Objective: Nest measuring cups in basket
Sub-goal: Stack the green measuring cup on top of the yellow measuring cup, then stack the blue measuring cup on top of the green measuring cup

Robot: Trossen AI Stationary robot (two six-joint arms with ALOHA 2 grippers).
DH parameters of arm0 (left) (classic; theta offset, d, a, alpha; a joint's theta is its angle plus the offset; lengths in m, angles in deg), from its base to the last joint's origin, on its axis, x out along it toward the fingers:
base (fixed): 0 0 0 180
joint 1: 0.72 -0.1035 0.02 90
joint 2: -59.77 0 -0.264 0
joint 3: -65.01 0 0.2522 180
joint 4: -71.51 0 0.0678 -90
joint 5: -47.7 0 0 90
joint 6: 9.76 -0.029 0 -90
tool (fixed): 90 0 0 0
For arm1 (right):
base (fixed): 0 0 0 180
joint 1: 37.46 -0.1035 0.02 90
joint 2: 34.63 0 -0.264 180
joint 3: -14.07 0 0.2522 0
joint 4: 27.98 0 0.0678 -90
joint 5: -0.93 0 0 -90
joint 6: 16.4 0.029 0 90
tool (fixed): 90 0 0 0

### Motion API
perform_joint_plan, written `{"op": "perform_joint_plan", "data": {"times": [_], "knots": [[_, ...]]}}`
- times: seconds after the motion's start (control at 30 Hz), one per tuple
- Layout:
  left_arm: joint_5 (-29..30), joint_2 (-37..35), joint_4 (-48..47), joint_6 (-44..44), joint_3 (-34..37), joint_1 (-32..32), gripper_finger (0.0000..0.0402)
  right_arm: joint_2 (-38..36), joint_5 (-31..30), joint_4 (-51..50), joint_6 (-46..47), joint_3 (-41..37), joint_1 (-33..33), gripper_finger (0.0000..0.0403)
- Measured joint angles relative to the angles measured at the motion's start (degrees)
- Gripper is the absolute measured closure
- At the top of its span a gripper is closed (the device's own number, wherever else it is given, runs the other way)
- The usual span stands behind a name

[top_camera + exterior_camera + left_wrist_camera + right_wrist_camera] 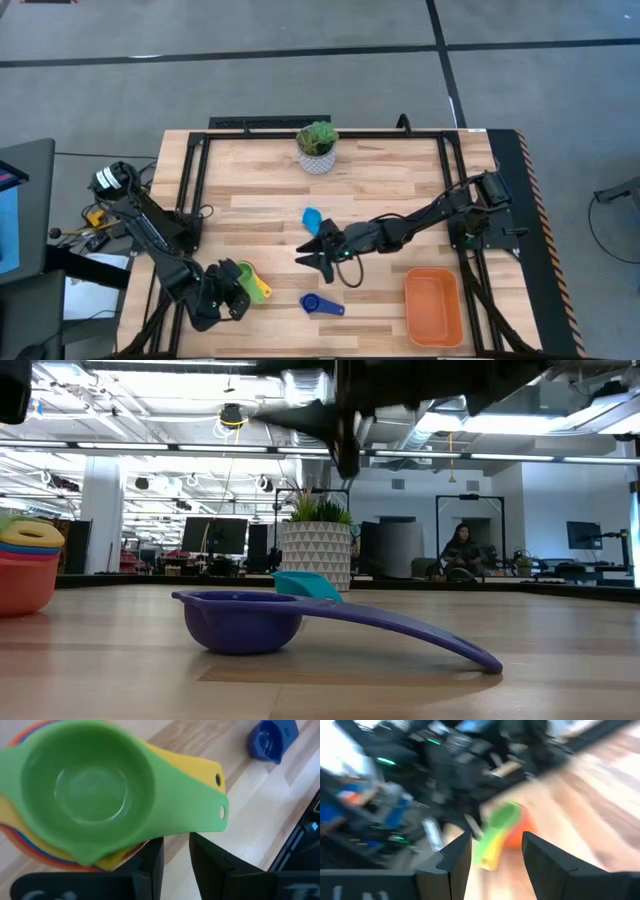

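Observation:
A stack of nested measuring cups (252, 282), green on top over yellow, blue and orange-red ones, stands on the table near its front left; it fills the left wrist view (90, 795). My left gripper (176, 847) is open with a narrow gap, just beside the stack (232, 292). A dark blue cup (320, 305) lies alone on its bowl (240, 622). A light blue cup (312, 220) lies mid-table. My right gripper (318, 256) is open and empty, raised above the table (340, 440) between these two cups. The orange basket (408, 305) sits front right with nothing in it.
A white pot with a green plant (317, 150) stands near the far edge, behind the light blue cup. Bare wood lies between the dark blue cup and the basket. Black frame rails run along the table's left, right and far sides. A person (462, 550) sits far off in the room.

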Motion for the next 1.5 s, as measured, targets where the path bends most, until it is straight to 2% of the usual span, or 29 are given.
{"op": "perform_joint_plan", "data": {"times": [0.17,0.33,0.57,0.83,1.23,1.33,1.5], "knots": [[1.25,0.00,-0.02,-0.50,0.00,-0.83,0.0322,3.93,-5.39,-6.98,1.31,0.62,0.09,0.0226],[3.78,0.00,-0.02,-0.53,0.00,-1.11,0.0322,10.67,-5.25,-6.77,1.47,5.89,-0.51,0.0251],[3.97,0.00,-0.02,-0.48,0.00,-1.11,0.0322,18.14,-5.29,-14.75,-0.29,16.14,-0.50,0.0283],[6.36,0.00,-0.31,-1.28,-0.02,-1.11,0.0322,23.76,-5.33,-21.71,-3.33,24.84,-0.52,0.0295],[7.94,0.04,0.27,-2.58,-0.02,-1.16,0.0322,25.24,-2.61,-25.23,-6.15,28.01,-0.56,0.0296],[9.31,0.02,0.98,-3.50,-0.04,-1.16,0.0322,23.47,-4.84,-28.98,-6.70,27.99,-0.56,0.0296],[9.37,-0.17,1.04,-5.96,-0.52,-1.16,0.0322,17.67,-10.16,-40.80,-7.79,28.04,-0.36,0.0295]]}}
